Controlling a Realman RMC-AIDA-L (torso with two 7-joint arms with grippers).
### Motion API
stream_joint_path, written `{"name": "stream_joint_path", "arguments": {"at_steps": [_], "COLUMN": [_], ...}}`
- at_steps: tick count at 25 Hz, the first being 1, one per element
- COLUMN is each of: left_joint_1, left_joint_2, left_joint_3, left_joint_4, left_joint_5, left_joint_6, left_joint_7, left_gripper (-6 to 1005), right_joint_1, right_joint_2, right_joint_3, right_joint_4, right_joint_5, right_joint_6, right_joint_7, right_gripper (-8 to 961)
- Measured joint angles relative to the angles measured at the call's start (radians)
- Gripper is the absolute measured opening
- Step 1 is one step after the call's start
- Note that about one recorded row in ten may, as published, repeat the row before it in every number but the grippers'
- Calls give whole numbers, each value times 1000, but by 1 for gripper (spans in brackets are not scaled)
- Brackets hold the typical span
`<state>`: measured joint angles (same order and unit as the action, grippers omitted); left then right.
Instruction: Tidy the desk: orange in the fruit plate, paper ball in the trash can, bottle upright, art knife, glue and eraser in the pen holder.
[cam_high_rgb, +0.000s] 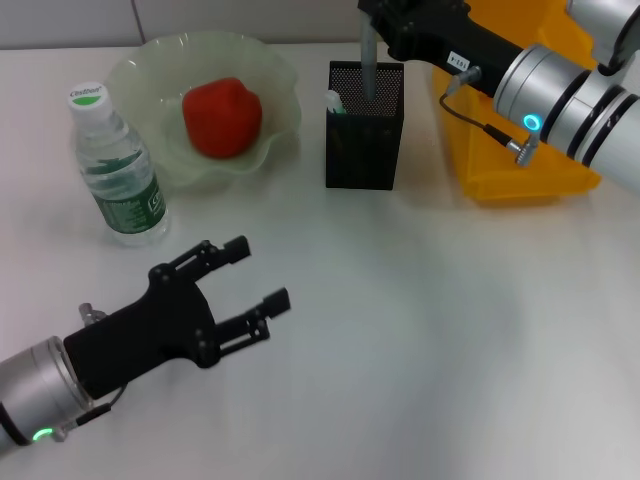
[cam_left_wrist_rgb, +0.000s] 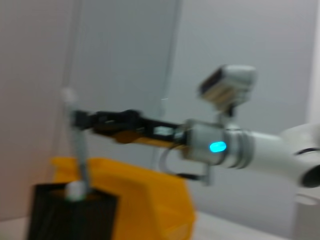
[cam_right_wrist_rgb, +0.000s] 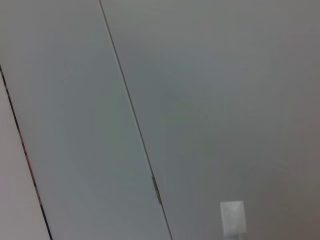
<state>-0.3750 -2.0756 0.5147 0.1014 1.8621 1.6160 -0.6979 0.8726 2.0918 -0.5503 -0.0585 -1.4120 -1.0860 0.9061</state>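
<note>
— Nearest the head camera is the left gripper (cam_high_rgb: 255, 275), black, low over the bare table (cam_high_rgb: 430, 350), its two fingers spread apart with nothing between them.

— And the right gripper (cam_high_rgb: 372, 22)?

— It's up at the far side, right above the pen holder (cam_high_rgb: 364, 125). A grey rod-like tool (cam_high_rgb: 368, 62), possibly the art knife, runs from its jaws straight down into the black mesh cup, so it looks clamped on that tool.

— Does the left wrist view add anything?

— Yes, a side look: the right gripper (cam_left_wrist_rgb: 80, 120) reaches out level, the grey tool (cam_left_wrist_rgb: 80, 155) slants down into the pen holder (cam_left_wrist_rgb: 70, 212), and the yellow trash can (cam_left_wrist_rgb: 145, 200) stands just behind. It's blurred, so the grip itself isn't plain. The right wrist view shows only a grey wall and a small whitish piece at the bottom.

— The rest of the things?

— The orange (cam_high_rgb: 222, 117), red and a bit lumpy, sits in the pale-green fruit plate (cam_high_rgb: 270, 80) with its wavy rim. The bottle (cam_high_rgb: 118, 170) stands upright just beside the plate, white cap on top, green label. The trash can (cam_high_rgb: 530, 150) is beside the pen holder, partly under the right arm. Something white (cam_high_rgb: 334, 100) shows inside the holder.
</note>
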Motion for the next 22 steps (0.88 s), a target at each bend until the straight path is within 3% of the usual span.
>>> {"name": "stream_joint_path", "arguments": {"at_steps": [4, 22], "left_joint_1": [2, -2], "left_joint_2": [0, 4], "left_joint_3": [-13, -6], "left_joint_4": [-5, -5], "left_joint_5": [0, 0], "left_joint_6": [-52, -27], "left_joint_7": [16, 37], "left_gripper": [811, 811], "right_joint_1": [1, -7], "right_joint_2": [1, 1], "right_joint_3": [8, 3], "right_joint_4": [5, 22], "right_joint_5": [2, 4], "right_joint_6": [6, 0], "right_joint_7": [-29, -72], "right_gripper": [141, 148]}}
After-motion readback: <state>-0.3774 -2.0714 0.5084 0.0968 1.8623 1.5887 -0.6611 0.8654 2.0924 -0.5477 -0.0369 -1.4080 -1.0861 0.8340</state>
